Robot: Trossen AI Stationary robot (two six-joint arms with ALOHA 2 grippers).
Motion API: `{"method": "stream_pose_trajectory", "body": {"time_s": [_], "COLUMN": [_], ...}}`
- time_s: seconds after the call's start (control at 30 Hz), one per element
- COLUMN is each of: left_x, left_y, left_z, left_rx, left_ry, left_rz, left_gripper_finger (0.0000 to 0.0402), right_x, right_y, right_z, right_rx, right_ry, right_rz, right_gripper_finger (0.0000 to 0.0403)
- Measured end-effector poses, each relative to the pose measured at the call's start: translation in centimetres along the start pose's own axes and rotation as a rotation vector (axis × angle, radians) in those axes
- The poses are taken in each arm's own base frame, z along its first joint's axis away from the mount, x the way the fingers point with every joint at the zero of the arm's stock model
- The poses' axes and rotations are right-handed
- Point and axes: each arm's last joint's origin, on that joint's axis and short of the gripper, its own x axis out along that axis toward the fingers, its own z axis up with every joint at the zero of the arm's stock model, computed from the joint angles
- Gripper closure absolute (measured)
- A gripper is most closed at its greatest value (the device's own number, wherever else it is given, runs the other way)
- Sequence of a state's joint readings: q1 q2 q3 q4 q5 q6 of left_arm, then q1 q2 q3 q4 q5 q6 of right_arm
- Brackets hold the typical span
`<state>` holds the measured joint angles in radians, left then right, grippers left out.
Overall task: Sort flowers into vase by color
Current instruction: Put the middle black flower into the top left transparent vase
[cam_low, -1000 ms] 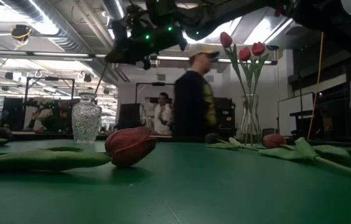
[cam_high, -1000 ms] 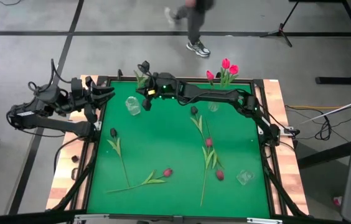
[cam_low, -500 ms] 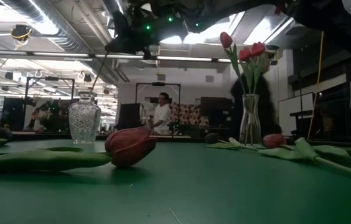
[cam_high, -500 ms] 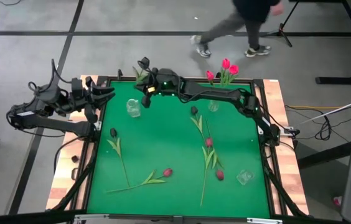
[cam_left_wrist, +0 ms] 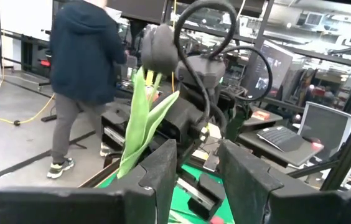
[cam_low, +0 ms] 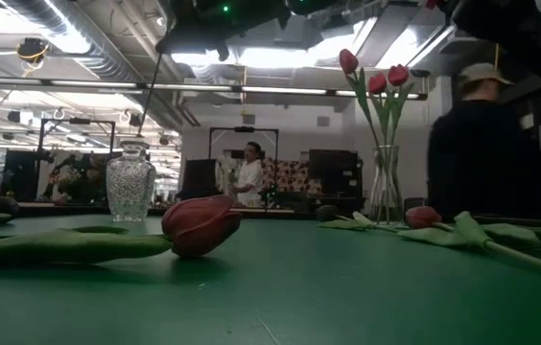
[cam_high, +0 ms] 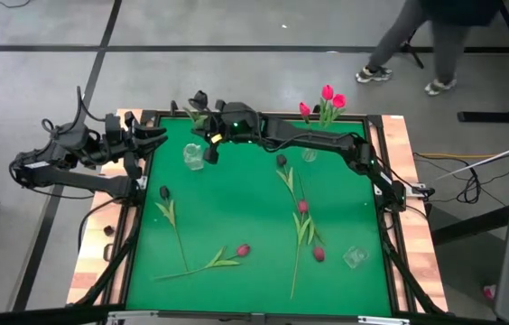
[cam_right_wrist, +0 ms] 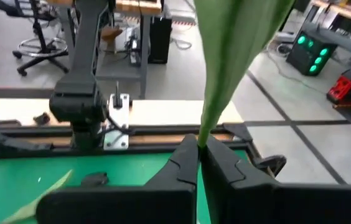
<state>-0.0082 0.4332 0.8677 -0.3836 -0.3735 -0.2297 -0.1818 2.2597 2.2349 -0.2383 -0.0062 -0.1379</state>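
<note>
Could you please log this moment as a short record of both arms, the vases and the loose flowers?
right gripper: far side of table, jaws shut on a dark tulip, near the cut-glass vase
left gripper: waiting at the table's left edge, jaws open
tall vase: three pink tulips
green mat: several tulips lying loose

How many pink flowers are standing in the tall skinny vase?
3 pink tulips, all together in the tall glass vase toward the table's far right. One bud sits highest, one is beside the middle one. No others show, though leaves might hide one.
</note>
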Motion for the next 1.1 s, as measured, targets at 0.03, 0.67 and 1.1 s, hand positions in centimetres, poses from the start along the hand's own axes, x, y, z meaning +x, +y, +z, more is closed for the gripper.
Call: {"method": "stream_pose_trajectory", "body": {"time_s": [0.03, 0.67, 1.1], "left_x": [0.0, 0.0, 0.0], "left_y": [0.0, 0.1, 0.1], "left_z": [0.0, -0.2, -0.2], "left_rx": [0.0, 0.005, 0.003], "left_ry": [0.0, 0.021, 0.021], "left_rz": [0.0, 0.005, 0.012], "left_gripper_finger": [0.0282, 0.0282, 0.0282], "right_x": [0.0, 1.4, 1.8], "right_y": [0.0, -0.7, -1.9], "right_z": [-0.1, -3.3, -5.1], "right_rx": [0.002, 0.073, 0.107], "right_ry": [0.007, 0.0, -0.005], "right_rz": [0.005, 0.017, 0.09], "right_gripper_finger": [0.0396, 0.0395, 0.0345]}}
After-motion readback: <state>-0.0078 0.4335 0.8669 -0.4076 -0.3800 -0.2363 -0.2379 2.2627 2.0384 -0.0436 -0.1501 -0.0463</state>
